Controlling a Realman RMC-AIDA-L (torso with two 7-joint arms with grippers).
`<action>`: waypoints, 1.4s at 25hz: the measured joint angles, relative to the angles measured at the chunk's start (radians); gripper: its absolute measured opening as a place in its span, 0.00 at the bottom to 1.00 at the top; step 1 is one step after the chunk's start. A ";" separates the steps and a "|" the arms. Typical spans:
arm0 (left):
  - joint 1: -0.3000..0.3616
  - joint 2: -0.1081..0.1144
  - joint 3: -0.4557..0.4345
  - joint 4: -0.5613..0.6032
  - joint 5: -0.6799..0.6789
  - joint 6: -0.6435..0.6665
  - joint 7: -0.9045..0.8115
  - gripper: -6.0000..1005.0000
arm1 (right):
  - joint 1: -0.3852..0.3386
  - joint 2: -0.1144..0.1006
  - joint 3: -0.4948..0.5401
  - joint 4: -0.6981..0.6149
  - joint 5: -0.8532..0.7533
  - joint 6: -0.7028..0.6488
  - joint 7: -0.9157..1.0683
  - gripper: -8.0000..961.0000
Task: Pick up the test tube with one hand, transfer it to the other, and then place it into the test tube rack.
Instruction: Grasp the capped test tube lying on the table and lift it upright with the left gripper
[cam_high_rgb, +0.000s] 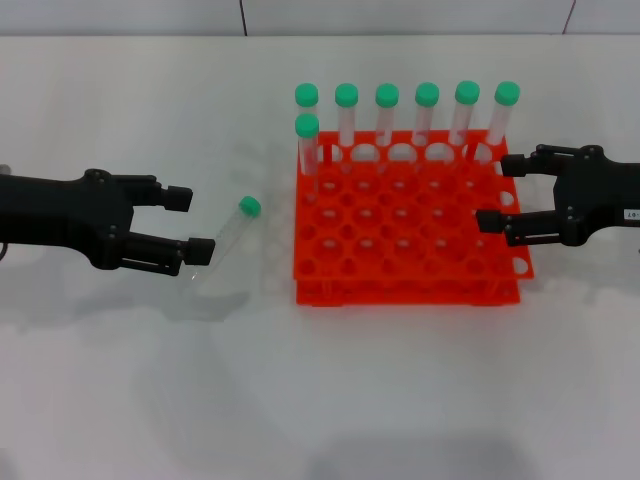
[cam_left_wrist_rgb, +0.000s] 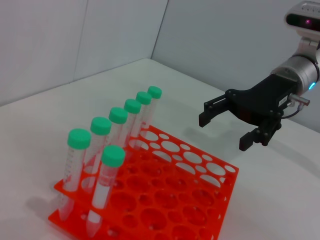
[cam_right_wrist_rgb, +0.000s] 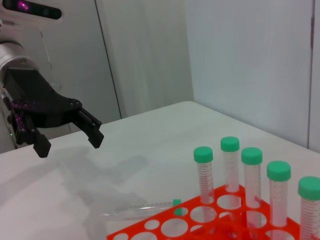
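So the test tube rack (cam_high_rgb: 405, 245) is bright orange-red with a grid of round holes. Seven standing tubes (cam_high_rgb: 427, 120) are clear with green caps, same as the loose test tube (cam_high_rgb: 228, 245) on the white table (cam_high_rgb: 320, 400). Both grippers, left (cam_high_rgb: 190, 225) and right (cam_high_rgb: 500, 193), are black; the right one has a little white sticker.

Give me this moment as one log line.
test tube: lying on table, ungrasped | left gripper: open, beside it | right gripper: open, over rack edge
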 joint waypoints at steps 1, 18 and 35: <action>0.000 0.000 0.000 0.000 0.000 0.000 0.000 0.88 | 0.000 0.000 0.000 0.000 0.000 0.000 -0.002 0.90; -0.025 0.014 0.004 0.000 0.050 -0.003 -0.067 0.87 | -0.002 0.004 0.000 -0.001 0.000 0.012 -0.008 0.90; -0.108 0.057 0.006 -0.002 0.274 -0.074 -0.432 0.86 | 0.000 0.033 0.011 -0.004 0.000 0.018 -0.030 0.89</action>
